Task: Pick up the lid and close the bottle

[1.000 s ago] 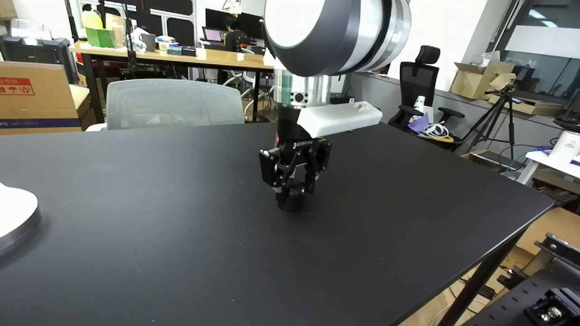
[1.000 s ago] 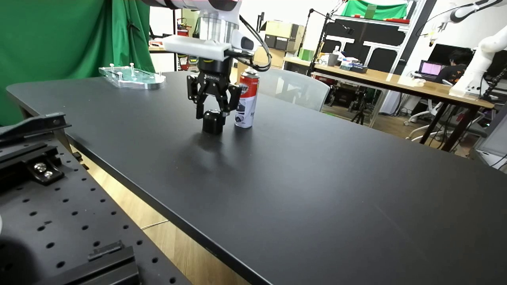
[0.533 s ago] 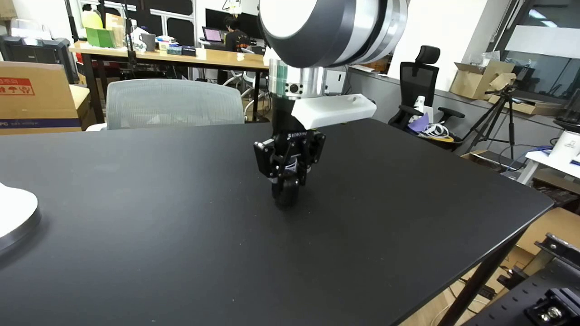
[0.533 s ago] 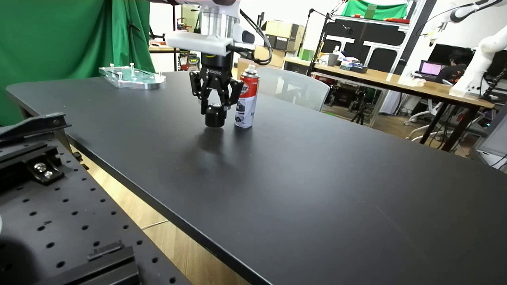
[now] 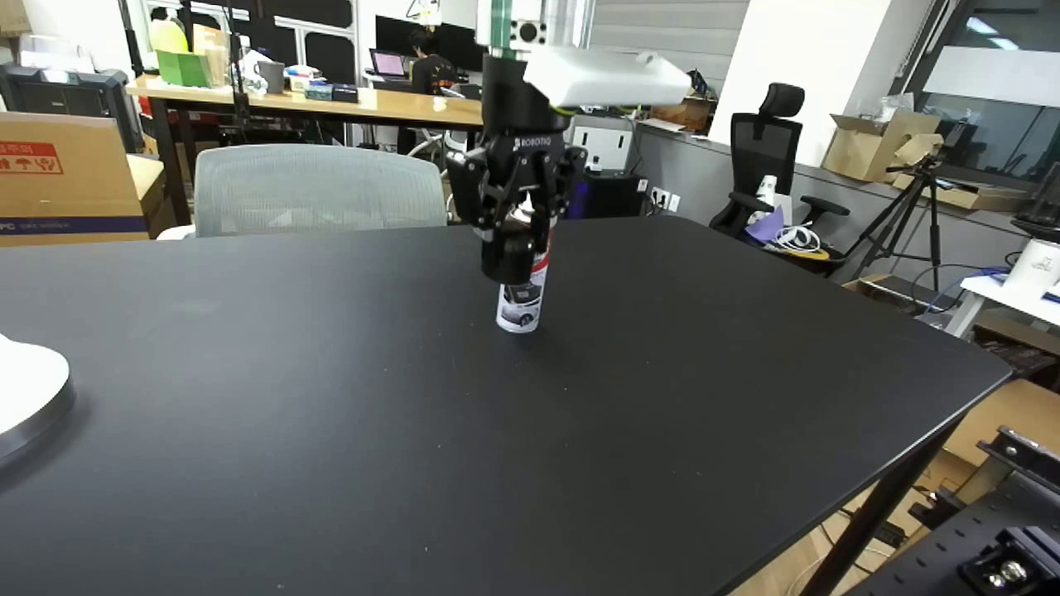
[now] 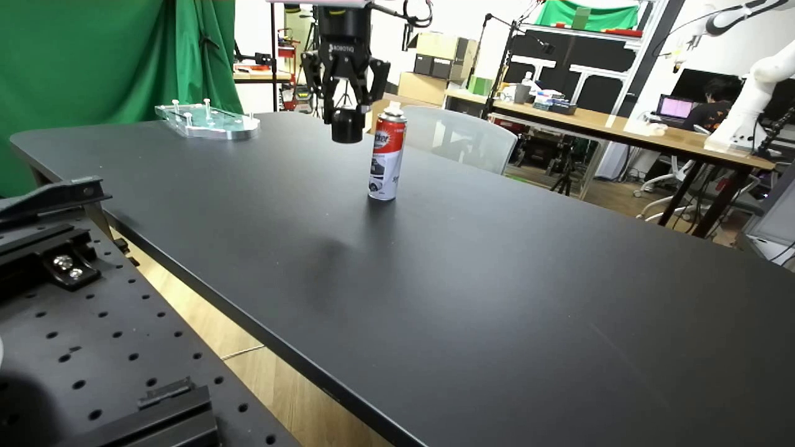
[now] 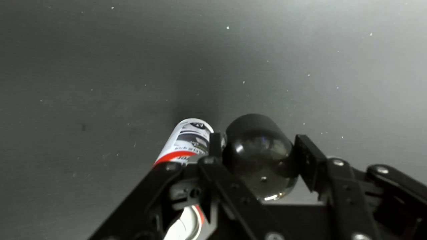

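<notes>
The lid (image 5: 507, 265) is a glossy black domed cap. My gripper (image 6: 345, 117) is shut on it and holds it in the air above the table; in the wrist view the lid (image 7: 257, 150) sits between both fingers. The bottle (image 6: 387, 158), red above and white below with a pale nozzle on top, stands upright and uncapped on the table. In an exterior view the lid hangs to the left of the bottle's top, apart from it. In another exterior view the lid and fingers cover part of the bottle (image 5: 520, 309). In the wrist view the left finger partly hides the bottle (image 7: 185, 141).
The black table (image 6: 497, 298) carries a clear plate with posts (image 6: 211, 122) at its far left corner. A white rounded object (image 5: 29, 393) lies at the table's left edge. A grey chair (image 5: 319, 190) stands behind the table. A perforated dark board (image 6: 118, 347) lies beyond the near edge.
My gripper has risen well above the table with the lid in it, lifting the lid from near the tabletop to about the height of the bottle's upper part. The bottle has not moved.
</notes>
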`<state>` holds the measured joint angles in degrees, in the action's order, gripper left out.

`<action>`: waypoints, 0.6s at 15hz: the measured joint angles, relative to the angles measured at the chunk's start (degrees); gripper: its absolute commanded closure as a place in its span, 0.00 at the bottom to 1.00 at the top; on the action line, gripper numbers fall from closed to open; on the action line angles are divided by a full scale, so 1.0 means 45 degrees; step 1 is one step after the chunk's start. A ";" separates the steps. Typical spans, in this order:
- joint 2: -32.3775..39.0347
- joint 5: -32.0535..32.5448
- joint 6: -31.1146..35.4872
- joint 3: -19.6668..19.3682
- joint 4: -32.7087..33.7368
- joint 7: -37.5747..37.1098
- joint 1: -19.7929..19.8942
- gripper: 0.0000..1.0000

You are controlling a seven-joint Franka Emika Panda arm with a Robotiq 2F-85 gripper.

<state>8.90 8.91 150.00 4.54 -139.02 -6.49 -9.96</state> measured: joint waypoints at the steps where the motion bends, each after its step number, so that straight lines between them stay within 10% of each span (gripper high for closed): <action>1: -0.0300 -0.0045 -0.0402 0.0018 0.0105 0.0060 0.0016 0.68; 9: -0.1172 -0.3087 -0.3966 0.0031 0.1722 0.2842 0.0924 0.68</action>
<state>3.63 -4.99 132.16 4.68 -131.27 6.30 -5.80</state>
